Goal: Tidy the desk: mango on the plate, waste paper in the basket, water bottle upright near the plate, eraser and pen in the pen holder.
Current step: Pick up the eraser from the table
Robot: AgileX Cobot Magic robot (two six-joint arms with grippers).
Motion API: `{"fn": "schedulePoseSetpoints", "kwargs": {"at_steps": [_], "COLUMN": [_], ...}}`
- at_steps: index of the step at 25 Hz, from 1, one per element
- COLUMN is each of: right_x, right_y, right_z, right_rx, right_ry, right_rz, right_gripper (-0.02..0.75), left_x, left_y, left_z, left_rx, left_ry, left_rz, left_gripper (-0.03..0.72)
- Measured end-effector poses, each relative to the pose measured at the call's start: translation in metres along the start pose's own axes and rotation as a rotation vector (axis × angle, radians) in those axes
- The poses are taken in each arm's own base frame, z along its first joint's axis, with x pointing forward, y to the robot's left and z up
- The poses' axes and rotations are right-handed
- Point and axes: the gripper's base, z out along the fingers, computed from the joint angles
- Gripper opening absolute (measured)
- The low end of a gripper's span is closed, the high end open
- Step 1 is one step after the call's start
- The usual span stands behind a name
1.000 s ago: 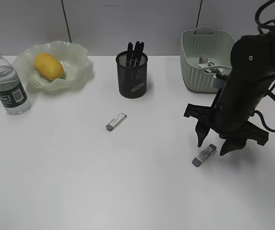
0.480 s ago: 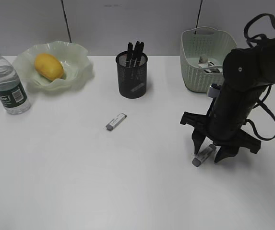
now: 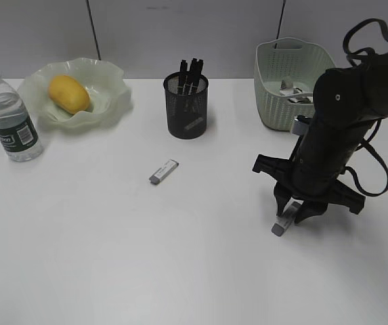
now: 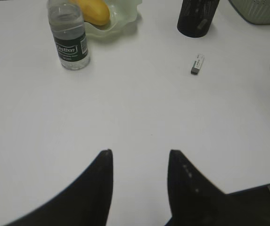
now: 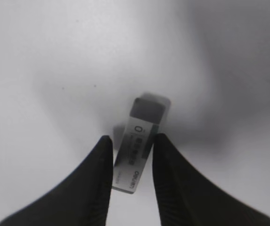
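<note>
We see bright, even light on the white desk (image 3: 112, 257), soft grey shadow just beside and below the right gripper (image 3: 292, 215), and in the right wrist view a close eraser (image 5: 138, 146) fairly sharp between the fingers (image 5: 94, 188), murky blurred shading beyond.

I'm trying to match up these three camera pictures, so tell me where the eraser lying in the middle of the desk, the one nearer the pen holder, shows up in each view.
Exterior view: the eraser lies centre frame, in front of the pen holder.
Left wrist view: upper right, below the pen holder.
Right wrist view: not in it; the one between the fingers there is a second eraser.
Shared landmark: the pen holder, in the exterior and left wrist views.
</note>
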Motion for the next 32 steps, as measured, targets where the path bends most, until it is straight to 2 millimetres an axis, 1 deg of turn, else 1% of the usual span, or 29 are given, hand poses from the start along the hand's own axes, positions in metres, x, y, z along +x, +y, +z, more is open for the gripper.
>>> {"fn": "schedulePoseSetpoints", "kwargs": {"at_steps": [19, 24, 29, 32], "right_x": [0.0002, 0.0007, 0.0007, 0.0007], "right_y": [0.0003, -0.0006, -0.0006, -0.0006], "right_z": [0.0, 0.0047, 0.0051, 0.0051], "right_rx": [-0.003, 0.008, 0.009, 0.009], "right_ry": [0.002, 0.013, 0.013, 0.013], "right_rz": [0.005, 0.001, -0.002, -0.003], "right_gripper": [0.246, 0.246, 0.246, 0.224], "left_x": [0.0, 0.0, 0.0, 0.0], "left_y": [0.0, 0.0, 0.0, 0.0], "left_z": [0.0, 0.0, 0.0, 0.0], "left_rx": [0.0, 0.0, 0.0, 0.0], "left_ry": [0.0, 0.0, 0.0, 0.0], "left_rz": [0.0, 0.0, 0.0, 0.0], "left_gripper": [0.298, 0.298, 0.298, 0.298]}}
